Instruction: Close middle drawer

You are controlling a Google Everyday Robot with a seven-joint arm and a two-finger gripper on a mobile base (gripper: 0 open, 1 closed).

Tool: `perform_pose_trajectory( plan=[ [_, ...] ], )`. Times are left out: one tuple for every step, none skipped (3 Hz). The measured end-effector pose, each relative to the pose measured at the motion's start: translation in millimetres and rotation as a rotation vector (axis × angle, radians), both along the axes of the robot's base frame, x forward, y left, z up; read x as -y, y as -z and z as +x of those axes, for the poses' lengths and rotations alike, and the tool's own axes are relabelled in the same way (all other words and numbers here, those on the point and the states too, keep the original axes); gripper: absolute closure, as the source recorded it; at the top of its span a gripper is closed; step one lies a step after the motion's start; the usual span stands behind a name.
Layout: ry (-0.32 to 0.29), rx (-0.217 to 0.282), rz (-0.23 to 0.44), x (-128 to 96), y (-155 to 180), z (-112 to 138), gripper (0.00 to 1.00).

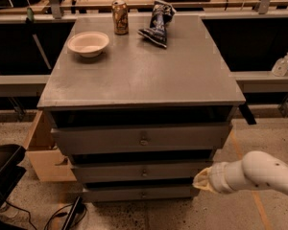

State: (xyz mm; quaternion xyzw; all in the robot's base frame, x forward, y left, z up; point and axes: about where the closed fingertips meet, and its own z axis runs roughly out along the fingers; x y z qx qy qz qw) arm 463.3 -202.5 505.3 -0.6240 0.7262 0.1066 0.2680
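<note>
One tan-tipped gripper (203, 180) on white arm (264, 174), at right end of grey wooden middle drawer (134, 171) front; shut

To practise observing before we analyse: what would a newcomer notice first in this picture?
The grey cabinet fills the centre, with a bowl, a can and a crumpled bag at the back of its top. At lower right a white arm reaches in, its claw at the right end of the middle drawer.
</note>
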Motion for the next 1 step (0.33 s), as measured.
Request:
perform_pose_trajectory(
  plan=[
    [0.261, 0.089, 0.124, 56.4, -35.0, -0.2, 1.0]
  ],
)
